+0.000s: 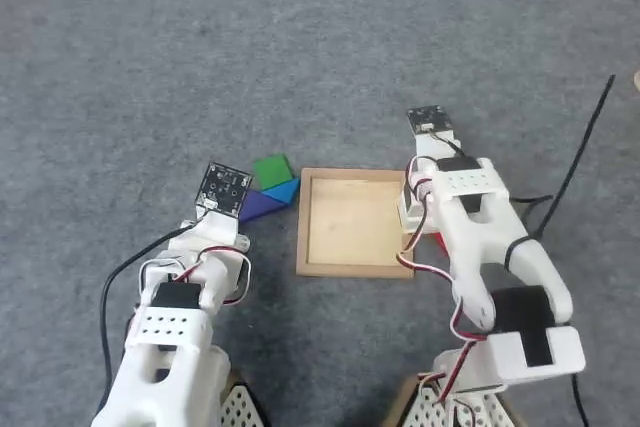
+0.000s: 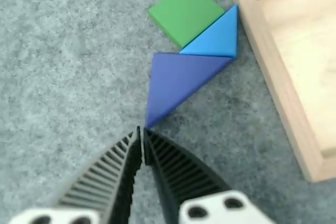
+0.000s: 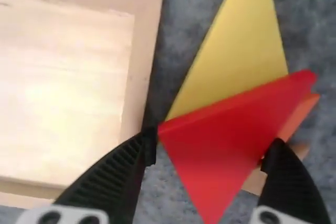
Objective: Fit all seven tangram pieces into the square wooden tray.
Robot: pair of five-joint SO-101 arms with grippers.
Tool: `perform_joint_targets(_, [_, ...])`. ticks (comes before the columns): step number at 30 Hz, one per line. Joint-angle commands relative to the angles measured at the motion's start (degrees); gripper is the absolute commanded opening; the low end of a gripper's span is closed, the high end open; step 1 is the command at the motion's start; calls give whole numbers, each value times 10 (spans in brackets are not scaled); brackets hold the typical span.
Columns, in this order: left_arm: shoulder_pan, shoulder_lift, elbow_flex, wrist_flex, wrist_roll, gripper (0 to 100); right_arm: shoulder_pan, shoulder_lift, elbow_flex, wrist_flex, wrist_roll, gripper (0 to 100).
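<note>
Below, grey carpet [image 1: 150, 77] spreads; left pincer [image 2: 140, 132] is pressed together, right pincer [image 3: 212, 145] pinches red triangle [image 3: 233, 121]

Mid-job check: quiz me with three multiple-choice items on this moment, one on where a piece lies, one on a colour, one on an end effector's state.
1. Where is the green square?
A. inside the tray
B. on the carpet, on the left arm's side of the tray
C. under the right arm

2. What colour is the piece in the right end effector?
A. red
B. green
C. white

3. How is the left end effector?
A. wide open
B. shut, holding nothing
C. shut on the green square

Answers:
1 B: the green square lies outside the tray, by the blue triangles.
2 A: the right end effector clasps the red triangle.
3 B: the left end effector has its jaws together, nothing between them.
</note>
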Motion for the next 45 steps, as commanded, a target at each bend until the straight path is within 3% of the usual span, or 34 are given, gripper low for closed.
perform_joint_targets(1, [0, 1, -24, -9, 1, 14, -4, -46, -17, -7, -8, 322])
perform_joint_targets(8, [0, 1, -24, -9, 1, 14, -5, -61, -18, -12, -40, 322])
perform_joint_targets(22, [0, 1, -24, -9, 1, 14, -8, -9, -20, -51, -196, 322])
perform_joint_targets(31, [0, 1, -24, -9, 1, 14, -4, -10, -20, -23, -186, 322])
perform_joint_targets(36, [0, 1, -24, -9, 1, 14, -4, -11, -21, -3, -86, 322])
perform_joint_targets(45, [0, 1, -24, -9, 1, 14, -4, -11, -21, -3, -83, 319])
